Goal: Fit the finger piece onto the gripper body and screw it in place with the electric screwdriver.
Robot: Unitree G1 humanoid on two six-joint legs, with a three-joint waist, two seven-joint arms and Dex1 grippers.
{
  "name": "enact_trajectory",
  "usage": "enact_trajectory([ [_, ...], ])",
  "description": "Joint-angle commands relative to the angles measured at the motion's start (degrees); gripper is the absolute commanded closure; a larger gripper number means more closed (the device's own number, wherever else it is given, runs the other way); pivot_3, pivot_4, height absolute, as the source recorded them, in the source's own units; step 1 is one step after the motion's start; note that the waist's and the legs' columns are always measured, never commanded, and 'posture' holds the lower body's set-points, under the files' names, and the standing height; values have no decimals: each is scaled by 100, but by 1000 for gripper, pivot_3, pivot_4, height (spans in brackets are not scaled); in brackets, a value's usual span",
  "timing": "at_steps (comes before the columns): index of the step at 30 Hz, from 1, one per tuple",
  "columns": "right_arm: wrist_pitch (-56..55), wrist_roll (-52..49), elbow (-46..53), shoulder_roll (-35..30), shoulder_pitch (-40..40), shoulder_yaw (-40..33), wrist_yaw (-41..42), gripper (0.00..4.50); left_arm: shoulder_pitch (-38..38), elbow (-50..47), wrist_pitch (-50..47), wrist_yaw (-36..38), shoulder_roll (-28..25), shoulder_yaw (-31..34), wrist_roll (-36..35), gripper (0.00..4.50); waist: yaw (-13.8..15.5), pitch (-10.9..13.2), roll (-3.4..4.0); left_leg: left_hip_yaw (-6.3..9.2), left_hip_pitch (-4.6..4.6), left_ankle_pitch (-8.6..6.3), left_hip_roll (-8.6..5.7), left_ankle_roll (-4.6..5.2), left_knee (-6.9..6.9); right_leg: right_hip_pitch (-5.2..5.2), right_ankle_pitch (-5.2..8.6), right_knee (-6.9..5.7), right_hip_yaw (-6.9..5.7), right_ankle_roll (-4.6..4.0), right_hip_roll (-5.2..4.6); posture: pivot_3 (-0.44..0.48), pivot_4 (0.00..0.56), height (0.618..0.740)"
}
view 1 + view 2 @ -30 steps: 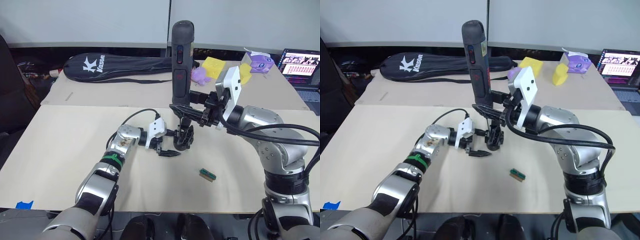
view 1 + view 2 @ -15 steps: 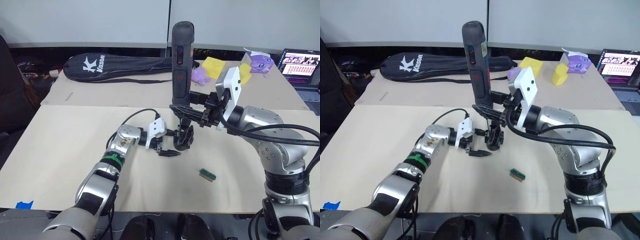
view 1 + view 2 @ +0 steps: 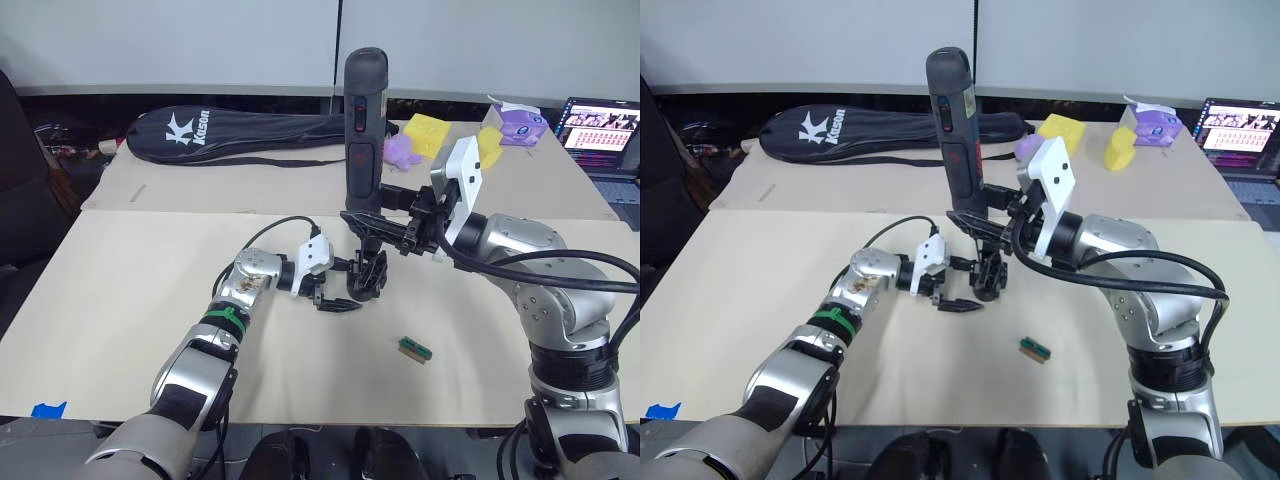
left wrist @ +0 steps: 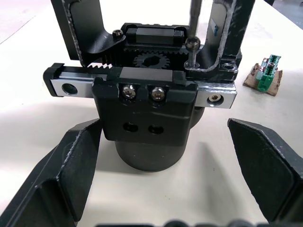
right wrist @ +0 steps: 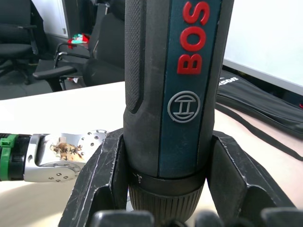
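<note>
The screwdriver has sunk a little: the right tool (image 3: pixel 985 222) stays clamped on the heavy, stiff electric screwdriver (image 3: pixel 954 120), upright over the gripper body (image 3: pixel 367 275) mid-worktop, the left tool (image 4: pixel 156 179) wide open around it.

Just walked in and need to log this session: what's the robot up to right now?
The right tool is shut on the electric screwdriver, holding it upright with its bit down on the gripper body, which stands on the table. The left tool is open, its fingers on either side of the body without touching it. A small green block lies nearby.
</note>
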State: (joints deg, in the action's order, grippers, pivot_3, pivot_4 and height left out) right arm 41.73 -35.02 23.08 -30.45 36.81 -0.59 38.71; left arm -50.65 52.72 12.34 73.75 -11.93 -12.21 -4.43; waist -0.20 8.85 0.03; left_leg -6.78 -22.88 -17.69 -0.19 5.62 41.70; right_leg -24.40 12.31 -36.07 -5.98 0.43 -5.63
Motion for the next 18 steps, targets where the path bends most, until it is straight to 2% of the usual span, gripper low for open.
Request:
enact_trajectory([
  [1, -245, -17, 177, -1, 29, -142, 26, 2584, -118, -29, 106, 2, 18, 79, 7, 0, 0, 0, 0, 0, 0, 0, 0, 0, 0, 0, 0, 0, 0, 0, 0, 0, 150, 740],
  [18, -351, 140, 89, 18, -95, -74, 95, 2584, -262, 370, 218, -239, 197, 59, 126, 0, 6, 0, 0, 0, 0, 0, -1, 0, 0, 1, 0, 0, 0, 0, 0, 0, 150, 740],
])
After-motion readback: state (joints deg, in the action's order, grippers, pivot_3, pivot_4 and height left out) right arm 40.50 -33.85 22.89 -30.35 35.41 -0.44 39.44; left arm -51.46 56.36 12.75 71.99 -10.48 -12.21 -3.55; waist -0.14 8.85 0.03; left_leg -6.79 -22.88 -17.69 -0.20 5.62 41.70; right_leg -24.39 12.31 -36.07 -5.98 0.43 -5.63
